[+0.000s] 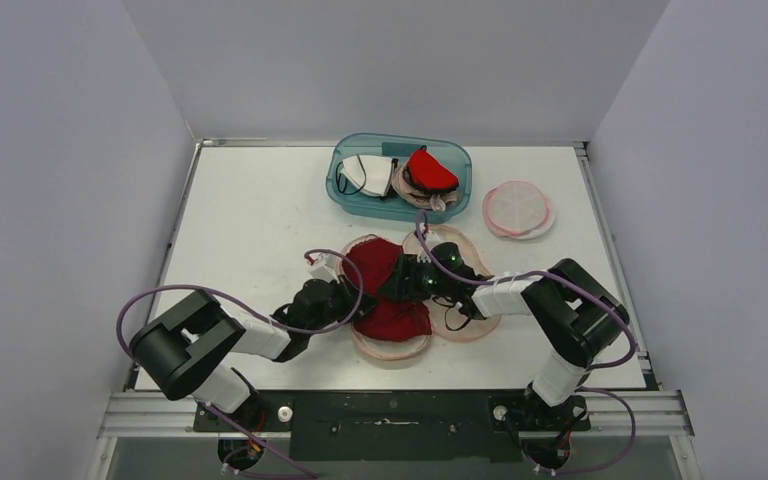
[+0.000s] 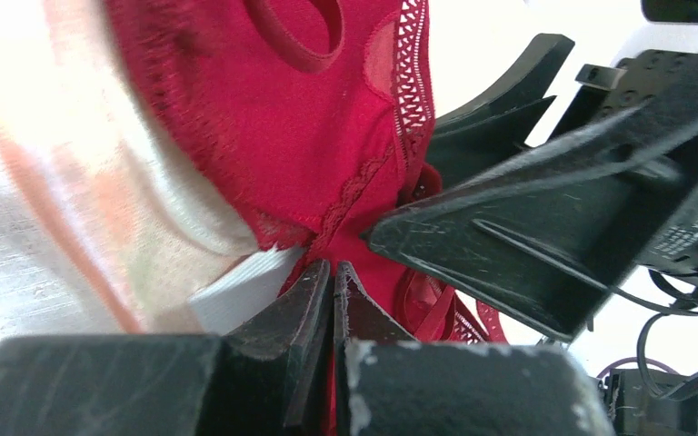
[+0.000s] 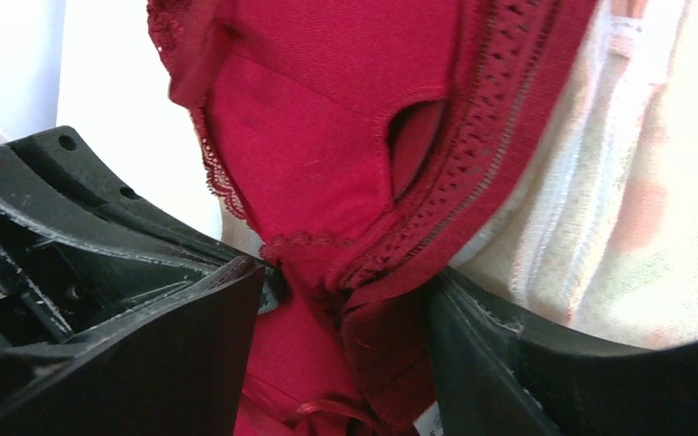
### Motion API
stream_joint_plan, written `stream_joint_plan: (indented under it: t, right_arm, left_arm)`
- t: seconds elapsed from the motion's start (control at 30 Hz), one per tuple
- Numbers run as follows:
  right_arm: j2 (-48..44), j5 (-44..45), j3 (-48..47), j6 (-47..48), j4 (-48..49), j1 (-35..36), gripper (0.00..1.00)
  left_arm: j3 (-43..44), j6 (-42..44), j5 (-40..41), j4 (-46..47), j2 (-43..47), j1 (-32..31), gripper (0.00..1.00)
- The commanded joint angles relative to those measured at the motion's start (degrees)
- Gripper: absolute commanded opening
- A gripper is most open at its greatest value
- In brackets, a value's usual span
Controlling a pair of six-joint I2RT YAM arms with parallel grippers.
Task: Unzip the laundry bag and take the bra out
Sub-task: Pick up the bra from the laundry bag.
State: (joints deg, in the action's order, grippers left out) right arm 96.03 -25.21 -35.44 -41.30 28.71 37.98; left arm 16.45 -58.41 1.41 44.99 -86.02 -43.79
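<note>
Bright, even light — blurred wrist close-ups

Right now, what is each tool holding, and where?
Left tool: shut on the red bra at its lace edge. Right tool: straddles bunched bra fabric; grip unclear.

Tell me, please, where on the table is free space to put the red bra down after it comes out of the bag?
Bare table lies on the far left, between the blue tub and the left arm. A smaller patch lies at the right edge, below the pink round lid. The middle is crowded: laundry bag, red bra, left gripper and right gripper.
</note>
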Motion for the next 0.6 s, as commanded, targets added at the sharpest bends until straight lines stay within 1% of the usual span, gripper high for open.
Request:
stream_joint_plan:
  t: [0.0,0.2,0.3,0.4,0.43,0.57]
  right_arm:
    - [1.98,-1.56,-1.83,-2.00,3.18,0.67,0.57]
    - [2.63,-1.71,-2.01,-2.65,4.08,0.65,0.33]
    - [2.35,-1.66,-1.87,-2.47,4.07,0.70,0.23]
    - [1.58,-2.03,-1.59,-2.43,3.90,0.60,0.08]
    - [1.16,-2.11,-1.49,-2.31,3.55,0.56,0.06]
    - [-1.22,-2.28,-1.41,-1.20,1.44,0.53,0.05]
  left_arm:
    - [-0.14,-0.73,-1.18,5.61,-0.99,0.00,0.00]
    - [-0.53,-0.83,-1.23,6.04,-1.02,-0.15,0.00]
    - [-0.78,-0.87,-1.23,5.88,-0.56,-0.15,0.00]
    - [-1.12,-1.21,-1.31,5.10,0.86,-0.10,0.00]
    - [-1.27,-1.24,-1.32,4.57,1.76,-0.06,0.00]
    - [-1.66,-0.91,-0.56,-0.44,7.56,-0.07,0.00]
